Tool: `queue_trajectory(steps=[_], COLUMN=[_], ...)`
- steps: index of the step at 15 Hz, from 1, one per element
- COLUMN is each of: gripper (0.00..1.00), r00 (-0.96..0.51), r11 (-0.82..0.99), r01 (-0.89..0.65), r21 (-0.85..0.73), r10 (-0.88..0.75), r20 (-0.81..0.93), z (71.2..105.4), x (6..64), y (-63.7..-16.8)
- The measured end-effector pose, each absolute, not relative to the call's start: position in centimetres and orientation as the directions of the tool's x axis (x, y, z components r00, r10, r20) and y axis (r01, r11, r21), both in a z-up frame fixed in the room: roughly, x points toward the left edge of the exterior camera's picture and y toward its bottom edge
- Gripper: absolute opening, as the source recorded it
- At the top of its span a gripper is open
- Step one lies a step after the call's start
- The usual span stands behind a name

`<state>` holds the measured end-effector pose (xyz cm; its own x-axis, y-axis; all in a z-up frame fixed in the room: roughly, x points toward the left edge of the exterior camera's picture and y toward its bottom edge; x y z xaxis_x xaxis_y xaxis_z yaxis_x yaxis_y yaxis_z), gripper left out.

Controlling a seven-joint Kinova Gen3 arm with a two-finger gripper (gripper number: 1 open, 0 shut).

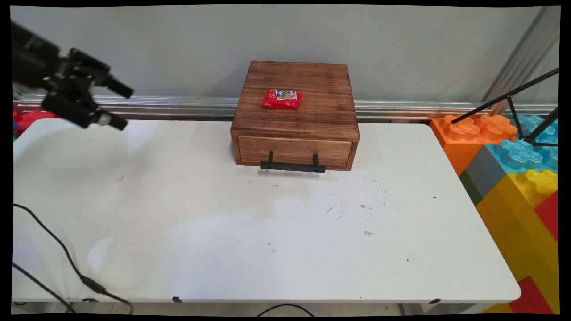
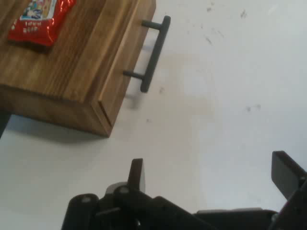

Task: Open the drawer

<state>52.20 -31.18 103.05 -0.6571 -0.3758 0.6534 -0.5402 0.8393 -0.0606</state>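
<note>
Up at the table's left we see our gripper (image 1: 124, 107) hanging released, fingers spread wide, holding nothing, well apart from the wooden drawer box (image 1: 295, 117), red snack packet (image 1: 281, 99) lying on its top, black handle (image 1: 292, 166) facing us, drawer closed

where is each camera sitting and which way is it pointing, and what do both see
Main view: fixed above the table's near side, looking down across the white table toward the back wall; the gripper shows at upper left, raised above the table, fingers apart.
Hand view: mounted on the hand, looking along the gripper down at the table; its black linkage and two spread fingers rise from the bottom edge.
Shared: the wooden drawer box, its black handle, the red packet on top, and the table.
</note>
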Motion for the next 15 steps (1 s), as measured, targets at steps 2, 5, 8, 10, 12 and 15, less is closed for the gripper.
queue_trajectory(steps=[2,5,8,10,12,15], gripper=[1.00,1.00,1.00,1.00,1.00,1.00], r00=[-0.660,-0.673,-0.717,-0.747,-0.780,-0.819], r11=[0.835,0.833,0.849,0.863,0.879,0.899], r01=[-0.546,-0.549,-0.519,-0.493,-0.459,-0.413], r21=[-0.065,-0.072,-0.098,-0.113,-0.130,-0.146], r10=[-0.381,-0.389,-0.370,-0.352,-0.329,-0.296], r20=[0.647,0.629,0.592,0.564,0.532,0.492], z=[103.6,103.6,102.1,100.5,98.6,95.8], x=[49.8,45.8,41.7,39.1,36.6,33.5], y=[-33.1,-36.0,-38.7,-40.3,-41.9,-44.0])
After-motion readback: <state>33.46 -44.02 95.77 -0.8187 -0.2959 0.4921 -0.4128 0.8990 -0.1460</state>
